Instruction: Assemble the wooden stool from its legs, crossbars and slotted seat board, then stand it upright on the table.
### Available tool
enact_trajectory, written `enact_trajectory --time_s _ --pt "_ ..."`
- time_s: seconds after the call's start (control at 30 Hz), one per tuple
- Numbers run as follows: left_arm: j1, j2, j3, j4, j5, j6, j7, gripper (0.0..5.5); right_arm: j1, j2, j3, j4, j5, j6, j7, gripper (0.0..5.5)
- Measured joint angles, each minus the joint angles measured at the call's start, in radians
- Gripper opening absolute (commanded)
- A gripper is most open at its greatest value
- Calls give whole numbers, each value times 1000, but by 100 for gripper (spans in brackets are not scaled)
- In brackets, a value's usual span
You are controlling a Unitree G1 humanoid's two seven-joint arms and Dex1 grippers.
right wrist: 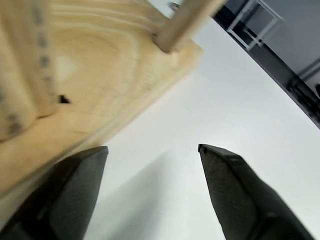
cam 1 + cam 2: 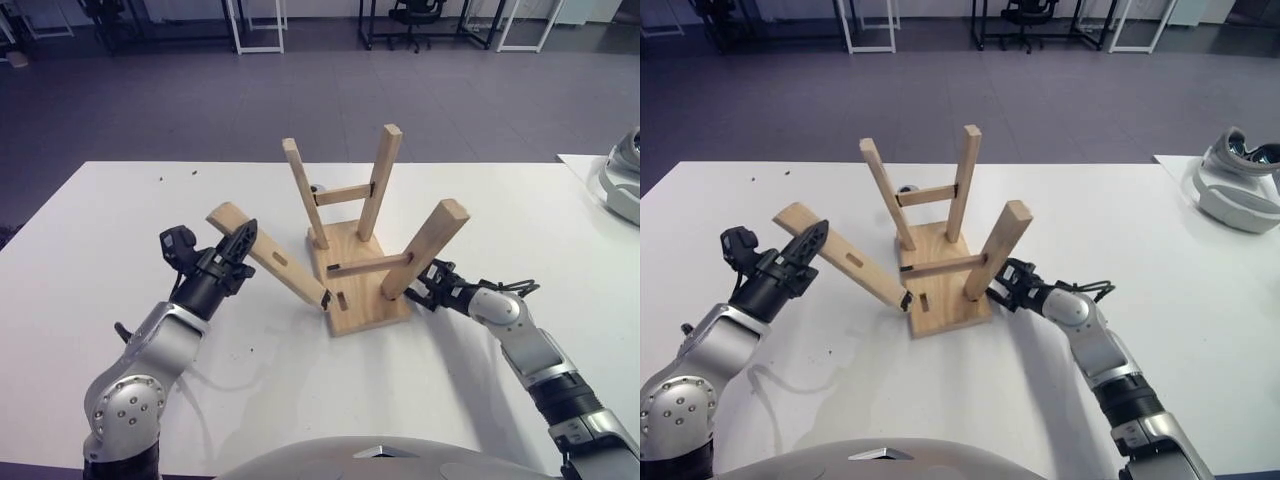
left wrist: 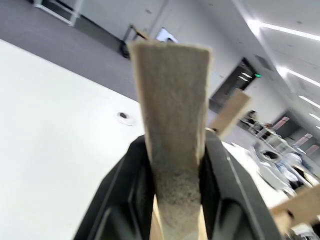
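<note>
loose leg (image 2: 285, 270) aimed at its corner
My left tool (image 2: 240, 245) clamps it, slanting down rightward to the seat board (image 2: 365, 310); right tool (image 2: 428, 288) gapes empty there.

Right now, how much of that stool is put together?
Three legs stand in the upturned seat board, two joined by a crossbar, the third holding a crossbar with a free end. The left gripper holds the fourth leg, slanted, its end at the board's near corner. The right gripper is open beside the board. Left: seating that leg and turning the stool upright.
</note>
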Motion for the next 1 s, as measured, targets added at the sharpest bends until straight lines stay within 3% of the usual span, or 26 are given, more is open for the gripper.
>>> enact_trajectory --time_s 0.47,0.8,1.0 --pt "70 -46 0 -70 76 -51 148 103 75 66 7 -178 44 -10 57 339" --pt "3 79 13 -132 10 71 267 103 75 117 7 -190 35 -7 20 339" --pt "-7 117 -102 -172 196 75 267 103 75 139 9 -204 35 -7 3 339"
